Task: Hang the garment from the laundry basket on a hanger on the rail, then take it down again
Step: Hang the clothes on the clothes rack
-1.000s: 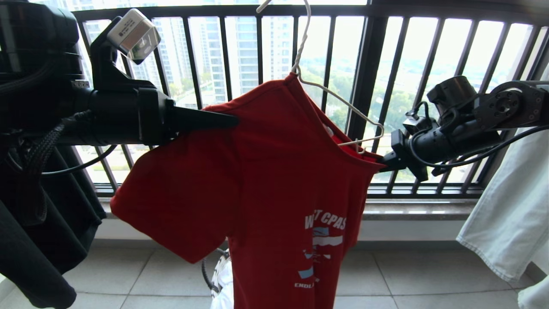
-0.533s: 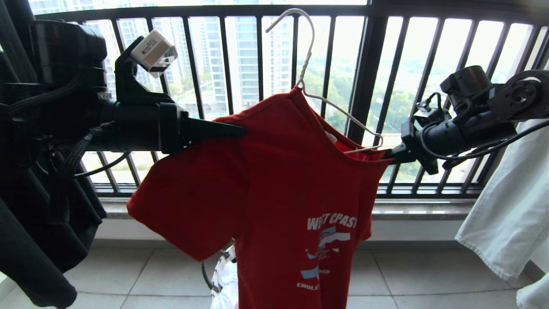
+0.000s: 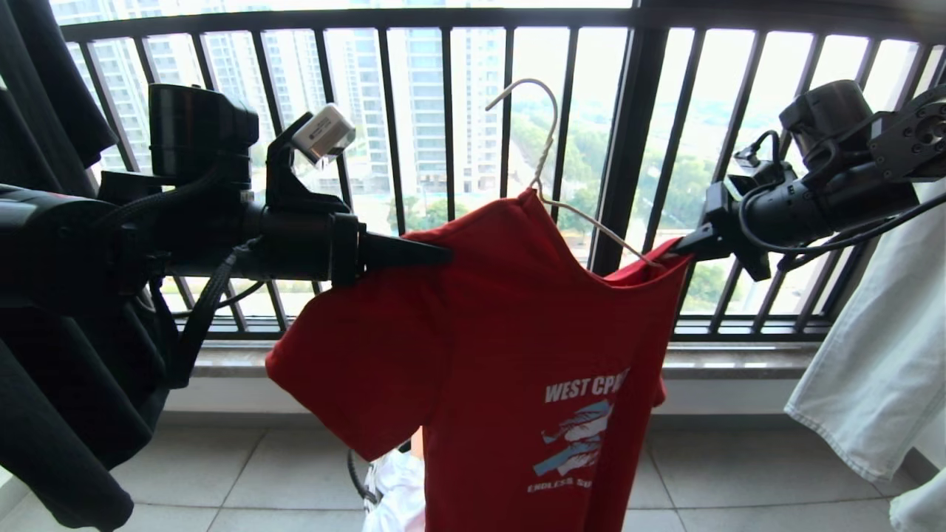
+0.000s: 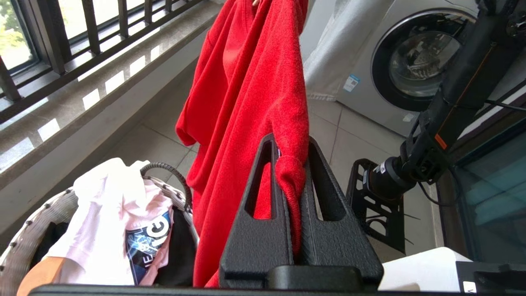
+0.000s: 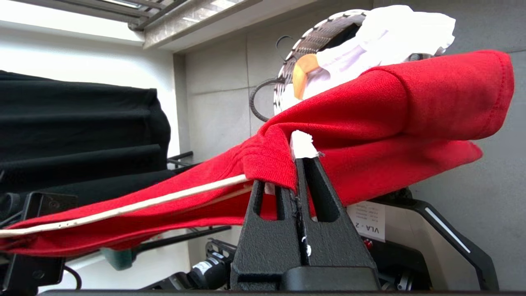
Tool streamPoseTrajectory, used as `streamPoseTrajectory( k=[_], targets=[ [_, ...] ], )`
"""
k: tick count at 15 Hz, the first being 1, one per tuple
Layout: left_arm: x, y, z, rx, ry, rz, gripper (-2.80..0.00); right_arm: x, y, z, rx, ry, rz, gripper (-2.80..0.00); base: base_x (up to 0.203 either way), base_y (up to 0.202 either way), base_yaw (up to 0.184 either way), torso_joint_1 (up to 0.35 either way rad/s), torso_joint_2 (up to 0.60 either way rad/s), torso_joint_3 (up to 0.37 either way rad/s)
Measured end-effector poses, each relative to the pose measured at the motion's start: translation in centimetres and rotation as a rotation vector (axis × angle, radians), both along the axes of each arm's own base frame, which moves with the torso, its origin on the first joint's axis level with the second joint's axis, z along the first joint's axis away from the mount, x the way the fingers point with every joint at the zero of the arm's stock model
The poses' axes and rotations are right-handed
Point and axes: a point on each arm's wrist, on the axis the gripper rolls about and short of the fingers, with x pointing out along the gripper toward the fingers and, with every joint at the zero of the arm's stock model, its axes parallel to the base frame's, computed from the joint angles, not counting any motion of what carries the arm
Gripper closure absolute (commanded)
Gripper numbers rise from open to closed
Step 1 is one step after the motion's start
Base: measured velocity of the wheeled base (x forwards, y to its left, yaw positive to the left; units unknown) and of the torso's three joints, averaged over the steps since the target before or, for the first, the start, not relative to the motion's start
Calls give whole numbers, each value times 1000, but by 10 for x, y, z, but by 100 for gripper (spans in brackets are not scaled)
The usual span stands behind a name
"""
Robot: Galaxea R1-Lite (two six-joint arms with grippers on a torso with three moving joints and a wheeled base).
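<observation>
Two grippers clamped on the garment [image 3: 510,347]: left gripper [image 3: 443,255] pinching one shoulder, right gripper [image 3: 676,247] the other; hanger [image 3: 550,162] inside has sunk over the last second, hook free, so take-down likely underway

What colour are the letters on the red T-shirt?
White, with a white-and-blue picture under them. The red T-shirt shows them best in the head view.
</observation>
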Motion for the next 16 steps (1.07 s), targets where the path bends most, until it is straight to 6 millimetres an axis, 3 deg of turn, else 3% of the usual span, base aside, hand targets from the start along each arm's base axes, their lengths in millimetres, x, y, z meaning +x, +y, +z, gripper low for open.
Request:
streamPoseTrajectory(
  k=[7,16],
  targets=[
    [12,-7,-13,60,-38,89,0,-18,12,17,9,-23,32,0,0,0,0,0,0,0],
    [9,-26,-23,101,-49,86,0,-35,57,32,32,-62,144,0,0,0,0,0,0,0]
  ],
)
